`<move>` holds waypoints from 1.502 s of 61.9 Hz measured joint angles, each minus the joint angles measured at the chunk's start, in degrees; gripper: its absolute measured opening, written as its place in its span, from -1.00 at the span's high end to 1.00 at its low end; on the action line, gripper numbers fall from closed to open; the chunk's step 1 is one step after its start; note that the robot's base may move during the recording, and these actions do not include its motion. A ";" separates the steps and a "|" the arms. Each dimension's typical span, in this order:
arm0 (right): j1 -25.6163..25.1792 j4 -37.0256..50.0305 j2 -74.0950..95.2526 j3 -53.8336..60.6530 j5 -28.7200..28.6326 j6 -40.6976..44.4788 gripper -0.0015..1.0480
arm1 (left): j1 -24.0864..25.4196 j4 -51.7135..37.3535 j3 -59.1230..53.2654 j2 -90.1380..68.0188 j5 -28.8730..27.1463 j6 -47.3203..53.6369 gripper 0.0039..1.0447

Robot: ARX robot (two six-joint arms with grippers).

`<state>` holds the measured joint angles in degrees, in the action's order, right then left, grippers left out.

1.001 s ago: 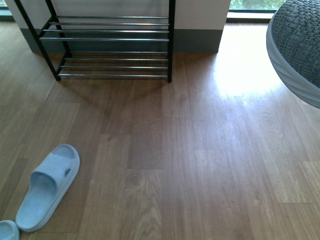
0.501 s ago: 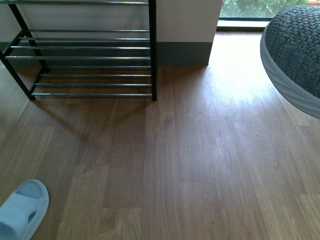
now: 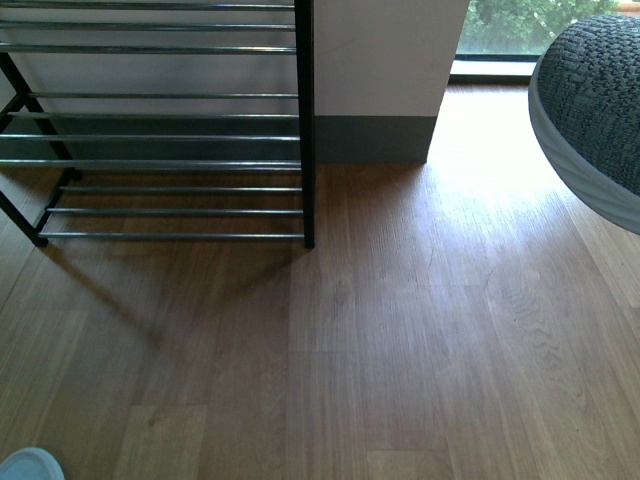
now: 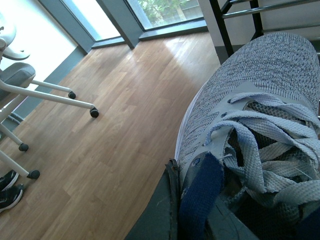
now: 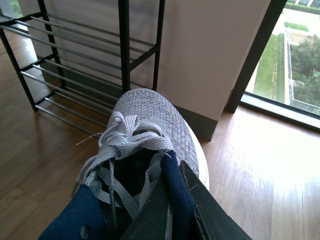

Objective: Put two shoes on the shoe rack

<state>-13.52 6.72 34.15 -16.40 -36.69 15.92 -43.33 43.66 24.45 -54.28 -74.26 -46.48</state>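
Nearing the rack [image 3: 170, 140], looming larger than a second ago, the left end effector [image 4: 186, 202] and right end effector [image 5: 176, 202] are each gripping a sneaker [image 5: 150, 115], almost ready for placing.

Left hand [image 4: 192, 212] clamps a grey sneaker [image 4: 260, 75] by its collar; shoe rack [image 4: 220, 22] just beyond.
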 joint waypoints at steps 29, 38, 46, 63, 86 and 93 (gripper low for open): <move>0.00 0.00 0.02 0.00 0.02 0.02 0.98 | 0.00 0.00 0.00 -0.04 0.11 0.00 0.98; -0.02 0.00 0.00 0.00 0.42 0.02 0.98 | -0.04 -0.02 0.00 -0.11 0.17 0.00 0.98; -0.02 0.00 0.13 0.00 0.57 0.02 0.98 | -0.04 -0.02 0.00 -0.11 -0.13 -0.02 0.98; -0.02 0.00 0.13 0.02 0.20 0.00 0.98 | 0.04 0.00 0.00 -0.11 0.07 -0.02 0.98; 0.04 -0.04 0.07 0.04 -0.15 0.02 0.98 | 0.15 0.02 -0.02 0.24 0.13 -0.09 0.98; 0.02 -0.04 0.09 0.04 0.26 0.02 0.98 | 0.15 0.02 -0.02 0.17 0.11 -0.15 0.98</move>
<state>-13.50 6.68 34.24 -16.36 -36.42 15.94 -43.18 43.68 24.43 -54.11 -74.15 -46.63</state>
